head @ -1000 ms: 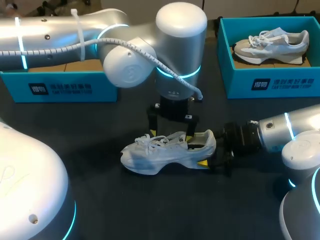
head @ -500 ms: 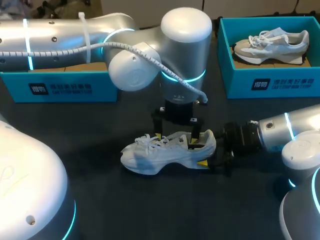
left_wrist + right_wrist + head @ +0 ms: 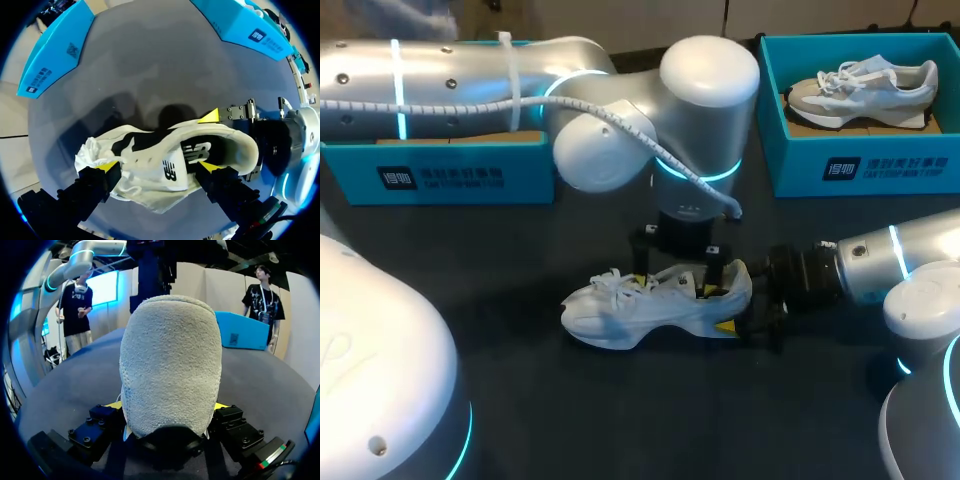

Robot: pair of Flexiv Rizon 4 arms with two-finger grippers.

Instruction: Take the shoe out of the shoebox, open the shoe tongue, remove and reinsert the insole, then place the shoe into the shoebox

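Head view: left gripper straddling shoe

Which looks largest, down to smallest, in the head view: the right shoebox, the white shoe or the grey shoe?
1. right shoebox
2. white shoe
3. grey shoe; 2 and 3 unsure, since the white one lies nearer the camera.

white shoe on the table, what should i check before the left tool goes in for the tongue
1. White shoe out of its box, sole down on the table: ok.
2. Right tool shut on the heel from both sides: ok.
3. Left tool open above the shoe, one finger by the laces, one at the heel opening: ok.
4. Left tool's fingers clear of the shoe: cannot tell.
5. Tongue pulled open: cannot tell.
6. Insole seated inside: cannot tell, the opening is dark.
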